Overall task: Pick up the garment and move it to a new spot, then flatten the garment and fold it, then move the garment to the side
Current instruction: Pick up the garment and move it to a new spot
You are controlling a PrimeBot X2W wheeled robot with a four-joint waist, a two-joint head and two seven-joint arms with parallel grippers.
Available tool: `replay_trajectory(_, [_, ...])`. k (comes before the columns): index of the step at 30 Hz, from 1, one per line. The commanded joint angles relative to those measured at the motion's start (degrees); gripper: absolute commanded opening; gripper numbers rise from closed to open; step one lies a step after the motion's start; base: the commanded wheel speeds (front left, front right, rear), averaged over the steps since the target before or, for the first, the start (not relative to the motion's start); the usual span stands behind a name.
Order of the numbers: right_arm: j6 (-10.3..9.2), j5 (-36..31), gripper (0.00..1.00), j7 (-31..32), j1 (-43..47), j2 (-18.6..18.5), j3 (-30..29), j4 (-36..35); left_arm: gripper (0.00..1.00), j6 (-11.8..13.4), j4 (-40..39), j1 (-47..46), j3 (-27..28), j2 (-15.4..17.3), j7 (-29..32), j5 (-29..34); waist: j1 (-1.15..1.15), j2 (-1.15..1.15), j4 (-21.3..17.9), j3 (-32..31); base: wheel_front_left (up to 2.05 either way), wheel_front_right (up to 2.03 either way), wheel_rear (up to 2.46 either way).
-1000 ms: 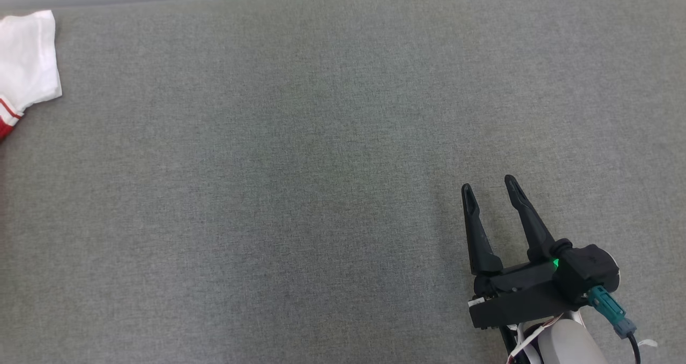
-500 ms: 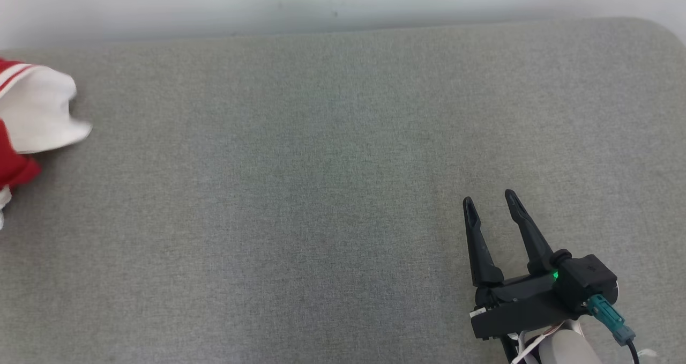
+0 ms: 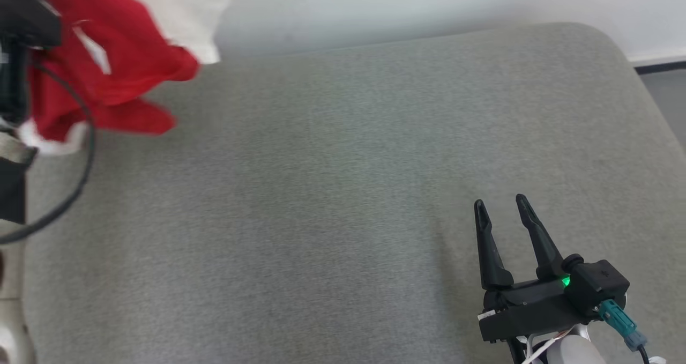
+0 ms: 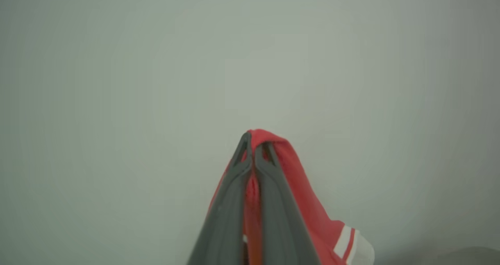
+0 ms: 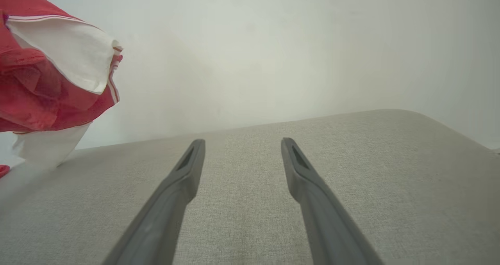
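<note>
Hoisted off the grey cushion [image 3: 343, 165] where it lay a second ago, the red-and-white garment [image 3: 112, 53] now hangs bunched at the far left, a red fold pinched in my left fingers [image 4: 230, 202], fully closed. My right fingers [image 3: 540, 243] stand wide and empty, near right. It looks light, soft and floppy; a hem or shoulder seam would give a surer hold. Its outline is cropped and crumpled, so I cannot read it.

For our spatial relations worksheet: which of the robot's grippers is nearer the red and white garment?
Left. The left gripper is shut on the garment, holding it up. The right gripper stands open and apart from it, low over the grey cushion.
</note>
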Motion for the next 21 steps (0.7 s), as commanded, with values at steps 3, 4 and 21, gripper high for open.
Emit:
replay_trajectory(3, [-0.1,0.84,1.0,-0.1,0.74,-0.08,-0.16,-0.17,0.0,-0.01,-5.43,2.74,-1.18,-1.81,1.98,-2.54,0.0,0.0,-4.59,0.1,0.0,0.0,0.0])
replay_trajectory(4, [-0.1,0.94,1.0,-0.09,0.9,-0.09,-0.38,-0.18,0.0,-0.01,-7.0,3.53,-1.61,-2.66,2.69,-3.03,0.0,0.0,-5.2,0.14,0.0,0.0,0.0])
replay_trajectory(21, [-0.1,1.98,1.0,-0.09,0.62,-0.07,-0.84,-0.21,0.0,0.01,-18.99,18.31,-17.73,-15.97,8.48,-5.41,0.0,0.0,-10.08,0.39,0.0,0.0,0.0])
